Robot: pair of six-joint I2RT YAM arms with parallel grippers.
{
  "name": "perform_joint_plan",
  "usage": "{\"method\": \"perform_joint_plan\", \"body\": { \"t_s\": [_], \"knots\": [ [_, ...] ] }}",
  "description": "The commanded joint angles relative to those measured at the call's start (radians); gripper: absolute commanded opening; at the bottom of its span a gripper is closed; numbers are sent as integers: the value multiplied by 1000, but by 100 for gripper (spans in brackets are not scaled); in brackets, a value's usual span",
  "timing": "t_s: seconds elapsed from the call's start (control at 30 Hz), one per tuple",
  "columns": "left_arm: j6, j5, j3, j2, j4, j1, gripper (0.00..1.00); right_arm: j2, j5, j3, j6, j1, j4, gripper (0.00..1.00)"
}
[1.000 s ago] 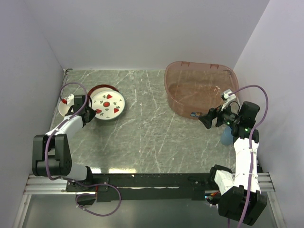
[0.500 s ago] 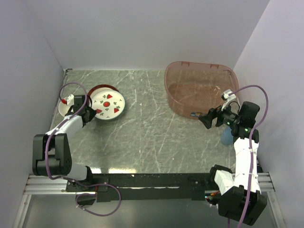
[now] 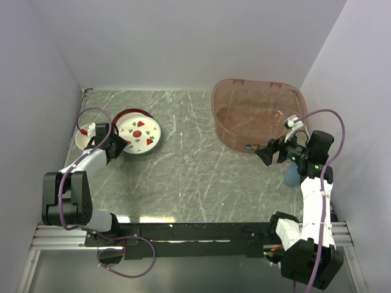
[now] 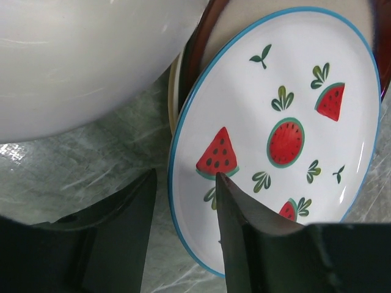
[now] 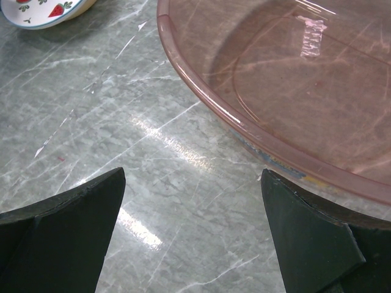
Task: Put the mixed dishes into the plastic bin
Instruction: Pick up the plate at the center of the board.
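The white plate [image 3: 139, 133] with red watermelon shapes lies at the left, tilted on a dark red bowl [image 3: 130, 114]. In the left wrist view the plate [image 4: 287, 104] has a blue rim and the bowl's rim [image 4: 206, 36] shows behind it. My left gripper [image 3: 118, 146] is open, its jaws [image 4: 186, 177] standing either side of the plate's near rim. The cream bowl [image 3: 84, 137] sits just left of it [image 4: 79, 61]. The pinkish plastic bin [image 3: 227, 131] stands at the back right. My right gripper [image 3: 267, 152] is open and empty [image 5: 192, 177] before the bin's front rim [image 5: 201, 85]. The light blue cup [image 3: 291, 176] stands under the right arm. The yellow-orange plate is not clearly seen.
Grey walls close in the marble table [image 3: 183, 177] on the left, back and right. The cream bowl sits close to the left wall. The bin [image 5: 293, 73] holds nothing. The plate's edge [image 5: 43, 15] shows at the far left of the right wrist view.
My left gripper has edged slightly right, onto the plate's rim. The right arm has hardly moved.
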Motion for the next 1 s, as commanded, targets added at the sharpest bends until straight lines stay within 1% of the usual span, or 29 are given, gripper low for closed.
{"method": "perform_joint_plan", "body": {
  "t_s": [0.0,0.2,0.43,0.7,0.97],
  "knots": [
    [-26,48,-11,22,57,7,50,-15,-6,49,-17,7,8,100],
    [-35,65,-33,33,87,10,49,-15,-10,49,-19,7,8,100],
    [-50,77,-68,36,141,17,43,-19,-12,51,-23,5,3,100],
    [-53,85,-114,13,178,30,31,-20,-15,51,-26,7,0,100],
    [-35,100,-112,-61,149,43,20,-22,-18,52,-28,7,-3,100]
  ]
}}
